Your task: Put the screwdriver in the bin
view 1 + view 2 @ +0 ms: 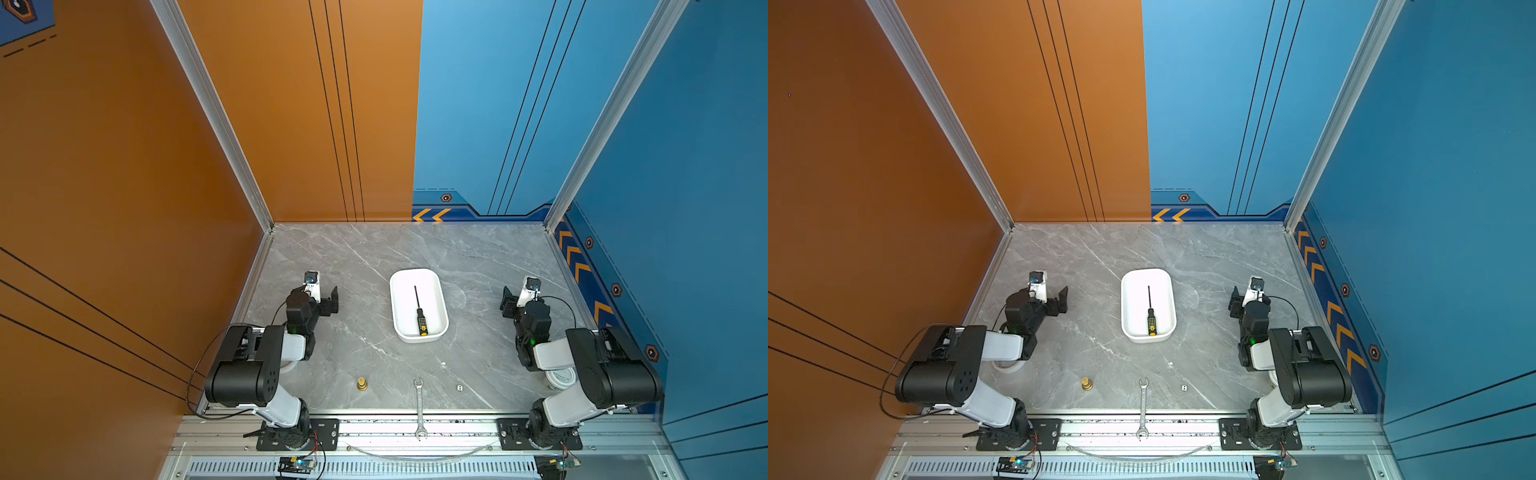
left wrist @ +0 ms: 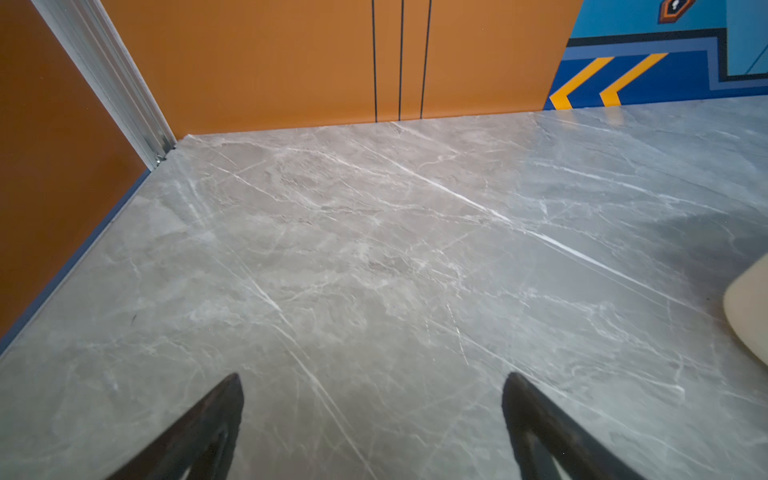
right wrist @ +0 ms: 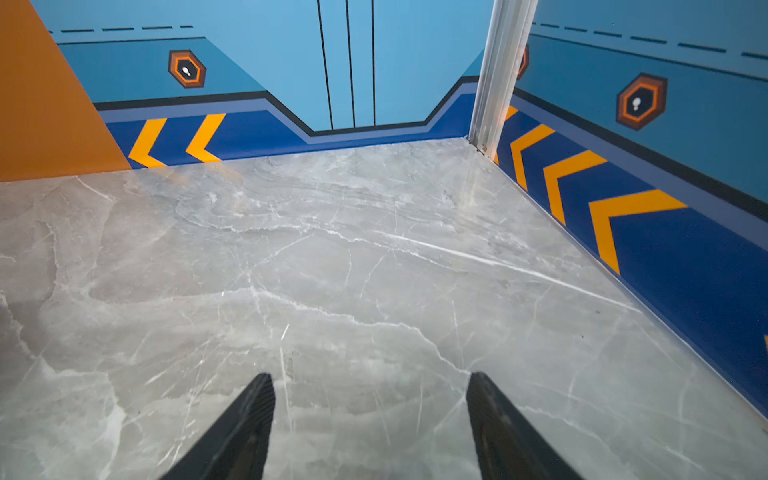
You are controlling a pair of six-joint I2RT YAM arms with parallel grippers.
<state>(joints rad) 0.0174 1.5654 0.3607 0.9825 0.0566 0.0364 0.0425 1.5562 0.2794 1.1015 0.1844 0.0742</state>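
White bin sits mid-table, long side running front to back. Screwdriver lies flat inside it, approx along the bin's length: yellow-capped handle at the near end by the near wall, shaft pointing to the far wall, tip short of it. Same in both top views.

L gripper is left of the bin, well apart from it, over the grey marble table. Jaws wide, nothing btwn them. In the wrist view its fingers show over bare marble, w/ a corner of the bin at the frame edge.

R gripper mirrors it right of the bin. Jaws apart, a bit narrower than the L, empty.

Near the front edge: brass bit, wrench half on the table, half on the rail, small die. Jar partly hidden under R arm.
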